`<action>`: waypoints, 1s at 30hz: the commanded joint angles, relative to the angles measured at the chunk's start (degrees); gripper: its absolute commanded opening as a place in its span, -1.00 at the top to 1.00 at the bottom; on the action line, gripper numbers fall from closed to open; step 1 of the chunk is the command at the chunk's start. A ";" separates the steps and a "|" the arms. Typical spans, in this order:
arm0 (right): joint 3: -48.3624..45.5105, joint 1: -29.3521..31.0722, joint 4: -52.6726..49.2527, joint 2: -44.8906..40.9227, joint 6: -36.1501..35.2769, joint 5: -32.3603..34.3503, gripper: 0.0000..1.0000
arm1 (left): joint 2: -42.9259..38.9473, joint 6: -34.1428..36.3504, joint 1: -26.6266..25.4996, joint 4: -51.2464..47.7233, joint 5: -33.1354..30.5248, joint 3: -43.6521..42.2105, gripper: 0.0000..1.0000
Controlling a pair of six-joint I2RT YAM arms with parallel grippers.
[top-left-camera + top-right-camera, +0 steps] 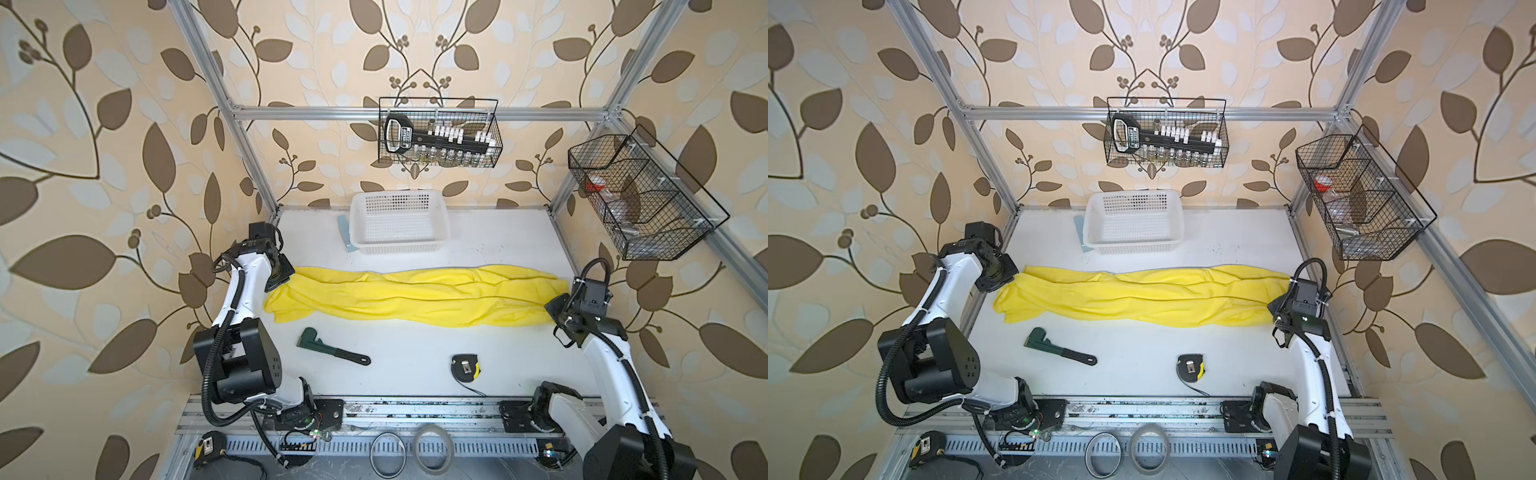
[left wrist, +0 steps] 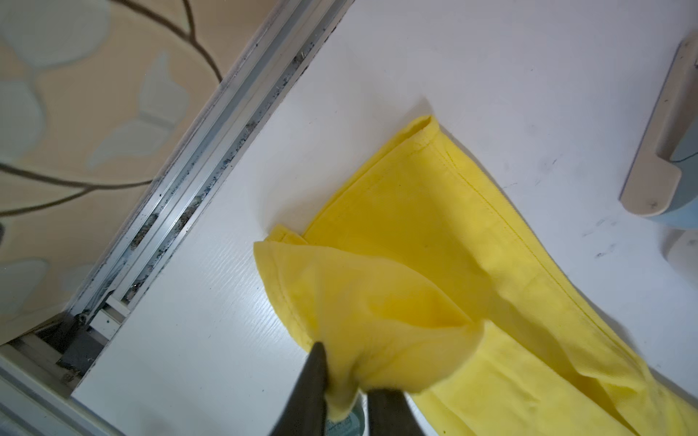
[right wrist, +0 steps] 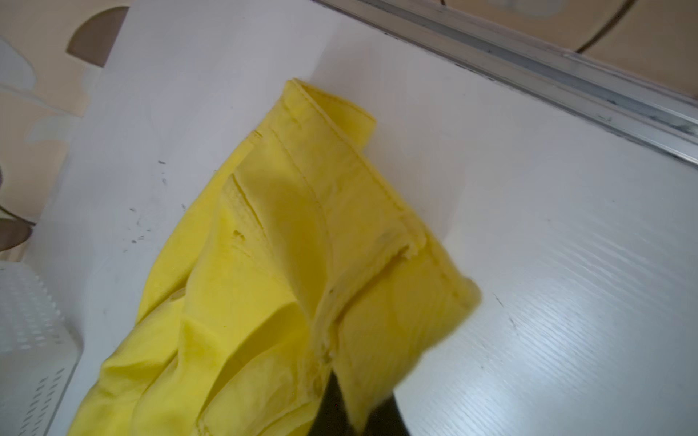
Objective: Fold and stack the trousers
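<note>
Left wrist view: the left gripper (image 2: 349, 377) has a leg hem of the trousers (image 2: 434, 234) bunched between its fingers, and the cloth tents up to them from the table (image 2: 491, 75). The jaws stand slightly apart. Blur at the fold makes it unclear whether they clamp the cloth or merely cradle it.

Right wrist view: the right gripper (image 3: 360, 389) is closed on the waistband, which rises off the table to the fingers.

In both top views the trousers lie stretched in one long band from gripper to gripper. Holding opposite ends appears intended to draw out slack, so that the band lies straight before an end-to-end fold.

The basket (image 1: 399, 224) sits beyond the band, away from both grippers, and is probably the stacking place. A wrench (image 1: 332, 347) and a tape measure (image 1: 464, 365) lie behind the grippers, toward the arm bases and apart from the cloth.
</note>
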 commanded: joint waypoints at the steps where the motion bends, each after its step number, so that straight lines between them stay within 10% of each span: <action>1: -2.02 0.49 -6.21 -4.94 3.70 6.84 1.00 | -3.42 0.44 0.02 1.01 2.09 -0.16 0.40; 13: -10.78 0.30 -7.64 -5.92 8.50 9.64 1.00 | -13.55 -1.24 -0.47 0.82 10.40 -4.01 -0.60; 17: -11.10 -0.32 -4.61 -5.52 7.24 7.42 1.00 | -16.98 -4.27 -3.06 2.46 16.37 -8.91 -0.68; 30: -7.11 0.11 -1.23 -4.63 5.24 5.07 1.00 | -24.22 -26.64 -7.78 2.39 7.83 -23.35 -0.70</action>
